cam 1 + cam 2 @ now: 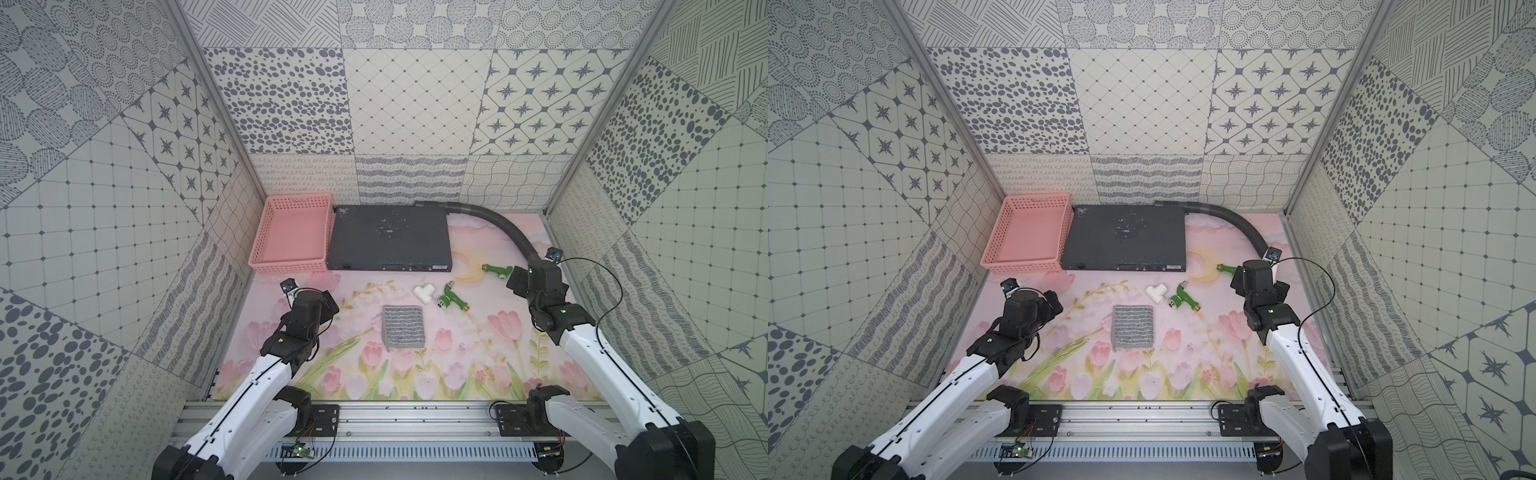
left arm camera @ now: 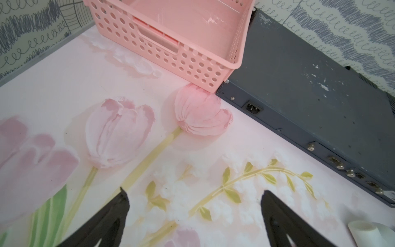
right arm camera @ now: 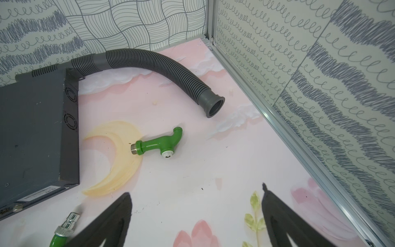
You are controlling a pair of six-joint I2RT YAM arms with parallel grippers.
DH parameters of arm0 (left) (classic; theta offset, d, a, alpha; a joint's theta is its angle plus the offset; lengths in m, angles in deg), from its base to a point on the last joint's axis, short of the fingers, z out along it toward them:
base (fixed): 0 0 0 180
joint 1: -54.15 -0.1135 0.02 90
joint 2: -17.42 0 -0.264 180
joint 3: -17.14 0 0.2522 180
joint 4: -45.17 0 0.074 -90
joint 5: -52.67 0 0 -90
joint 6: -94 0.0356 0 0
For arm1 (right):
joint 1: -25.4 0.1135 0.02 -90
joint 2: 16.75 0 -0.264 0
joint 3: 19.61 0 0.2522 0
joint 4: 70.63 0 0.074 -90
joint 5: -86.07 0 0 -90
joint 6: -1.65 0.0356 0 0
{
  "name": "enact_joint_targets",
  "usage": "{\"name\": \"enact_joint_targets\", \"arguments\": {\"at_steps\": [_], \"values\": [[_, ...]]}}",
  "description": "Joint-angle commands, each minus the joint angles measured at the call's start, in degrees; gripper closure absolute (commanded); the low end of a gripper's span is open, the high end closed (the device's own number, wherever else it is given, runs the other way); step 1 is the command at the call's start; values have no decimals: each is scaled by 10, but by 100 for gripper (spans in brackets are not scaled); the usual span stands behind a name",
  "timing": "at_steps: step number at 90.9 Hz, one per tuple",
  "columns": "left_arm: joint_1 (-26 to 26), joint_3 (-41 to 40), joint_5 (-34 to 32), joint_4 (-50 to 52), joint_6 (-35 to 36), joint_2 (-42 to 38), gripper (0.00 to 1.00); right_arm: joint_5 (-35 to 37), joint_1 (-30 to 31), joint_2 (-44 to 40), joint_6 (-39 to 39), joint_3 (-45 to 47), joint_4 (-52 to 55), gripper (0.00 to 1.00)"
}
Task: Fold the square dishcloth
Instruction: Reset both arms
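The square dishcloth (image 1: 404,326) (image 1: 1133,325), grey and fuzzy with wavy whitish stripes, lies flat on the flowered mat in both top views, midway between the arms. My left gripper (image 1: 332,305) (image 2: 193,192) hovers to the cloth's left, open, with only mat between its fingers. My right gripper (image 1: 515,282) (image 3: 195,190) is off to the cloth's far right, open and empty too. Neither gripper touches the cloth. It does not show in either wrist view.
A pink basket (image 1: 286,266) stands at the back left beside a flat dark grey metal box (image 1: 388,239). A grey corrugated hose (image 1: 498,224) curves along the back right. A white pipe tee (image 1: 424,293) and two green tap fittings (image 1: 451,299) (image 3: 159,145) lie behind the cloth.
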Motion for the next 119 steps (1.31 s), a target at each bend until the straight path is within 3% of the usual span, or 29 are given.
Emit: {"name": "enact_joint_targets", "arguments": {"at_steps": [1, 20, 32, 66, 91, 112, 119], "values": [[-41, -16, 24, -71, 33, 10, 1, -30, -9, 6, -54, 38, -121, 3], [-75, -26, 59, -105, 46, 32, 1, -78, -10, 7, -141, 162, -342, 3], [-100, -30, 90, -130, 53, 45, 1, -95, -10, 21, -159, 203, -416, 3], [-145, -56, 126, -218, 110, 55, 1, -156, -17, 140, -182, 218, -558, 3], [-148, -74, 145, -278, 129, 67, 1, -222, -40, 222, -204, 198, -645, 3], [-149, -81, 165, -313, 140, 80, 1, -282, -81, 338, -182, 204, -779, 3], [-149, -88, 175, -340, 149, 84, 1, -325, -94, 327, -182, 198, -750, 3]]}}
